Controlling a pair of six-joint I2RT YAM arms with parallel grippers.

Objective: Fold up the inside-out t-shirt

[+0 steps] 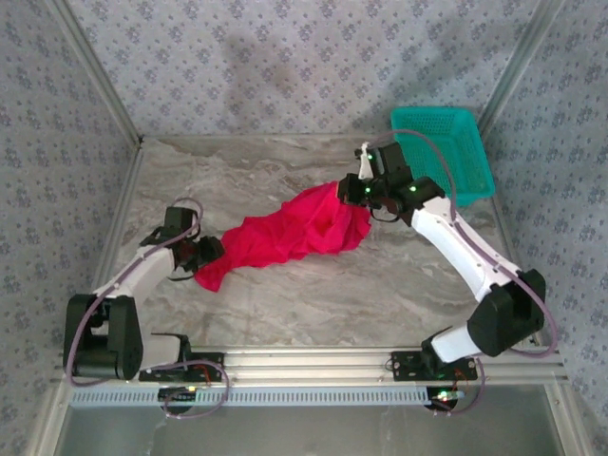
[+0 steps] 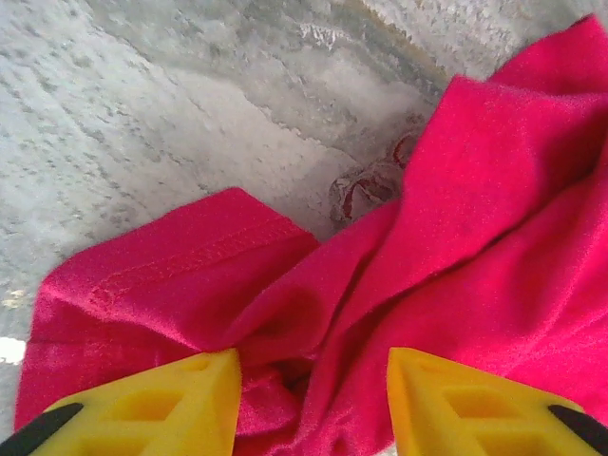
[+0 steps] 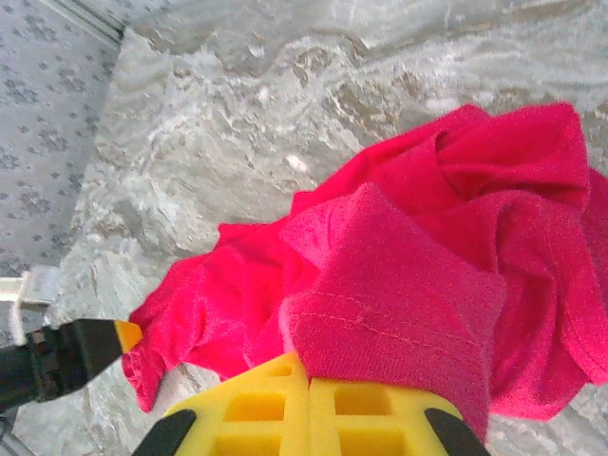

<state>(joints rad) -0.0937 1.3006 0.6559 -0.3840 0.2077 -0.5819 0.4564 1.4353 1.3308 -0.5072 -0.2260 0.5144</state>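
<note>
The red t-shirt (image 1: 285,233) lies bunched in a long crumpled strip across the middle of the marble table (image 1: 313,304). My left gripper (image 1: 204,256) is at its near left end. Its yellow fingers (image 2: 161,404) stand open, with folds of the t-shirt (image 2: 456,247) between and below them. My right gripper (image 1: 366,190) is at the far right end, shut on a stitched hem of the t-shirt (image 3: 408,313) and holding that edge up. A stitched hem of the t-shirt also runs along the cloth's left edge in the left wrist view.
A teal mesh basket (image 1: 446,147) stands at the back right corner, just behind my right arm. Patterned walls and metal rails enclose the table. Bare marble (image 3: 237,123) stretches behind the cloth, and more bare marble lies in front of it.
</note>
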